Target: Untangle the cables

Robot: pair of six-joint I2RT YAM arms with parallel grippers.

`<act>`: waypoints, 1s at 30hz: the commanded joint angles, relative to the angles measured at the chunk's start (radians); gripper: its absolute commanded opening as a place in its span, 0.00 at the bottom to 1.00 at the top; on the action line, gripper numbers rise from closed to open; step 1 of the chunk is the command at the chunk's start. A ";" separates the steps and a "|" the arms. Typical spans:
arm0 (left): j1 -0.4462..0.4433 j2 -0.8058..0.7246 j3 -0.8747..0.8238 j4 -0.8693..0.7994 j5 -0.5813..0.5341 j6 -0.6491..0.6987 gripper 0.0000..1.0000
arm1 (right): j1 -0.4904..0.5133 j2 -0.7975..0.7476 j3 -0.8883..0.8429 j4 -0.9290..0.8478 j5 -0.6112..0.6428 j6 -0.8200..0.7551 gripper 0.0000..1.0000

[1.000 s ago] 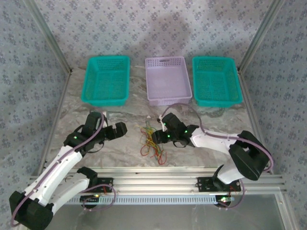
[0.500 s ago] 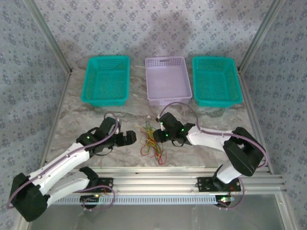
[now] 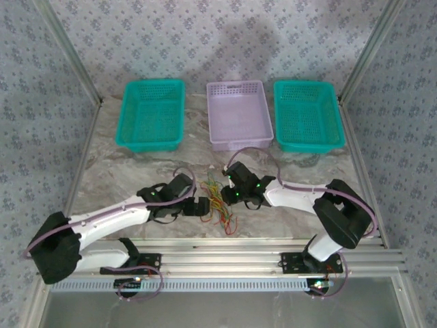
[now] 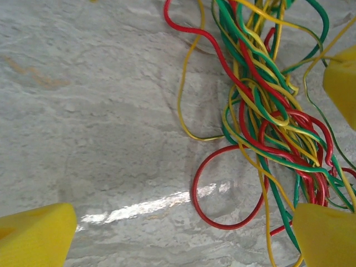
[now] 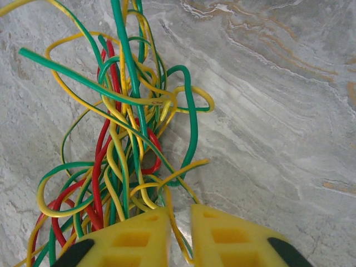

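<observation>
Cables (image 3: pixel 218 208) lie tangled between wide-open left fingers (image 4: pixel 34 236) and right fingers (image 5: pixel 133 240) apparently nipping a yellow strand.

Three containers stand in a row along the far edge of the grey marble-patterned table (image 3: pixel 123 171). A teal perforated plastic basket (image 3: pixel 149 144) is on the left, a lilac perforated plastic tray (image 3: pixel 240 143) is in the middle, and a second teal perforated plastic basket (image 3: pixel 311 145) is on the right. Well in front of the tray, close to the table's near edge, lies a tangle of thin red, green and yellow cables (image 3: pixel 217 203). The left gripper (image 3: pixel 200 204) sits just left of the tangle. The right gripper (image 3: pixel 229 194) sits just right of it, with one strand passing between its fingers (image 5: pixel 222 239).
</observation>
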 commanded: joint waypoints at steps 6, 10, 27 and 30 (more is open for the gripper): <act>-0.044 0.117 0.091 0.086 -0.029 -0.017 1.00 | -0.015 -0.027 0.014 -0.049 0.039 -0.023 0.03; -0.053 0.189 0.121 0.115 -0.025 -0.017 1.00 | -0.041 -0.048 0.016 -0.056 0.030 -0.029 0.00; -0.064 0.411 0.178 0.129 -0.050 -0.061 0.95 | -0.129 -0.142 0.079 -0.127 -0.044 -0.087 0.00; -0.063 0.415 0.167 0.137 -0.049 -0.076 0.91 | -0.151 -0.166 0.096 -0.164 -0.035 -0.103 0.00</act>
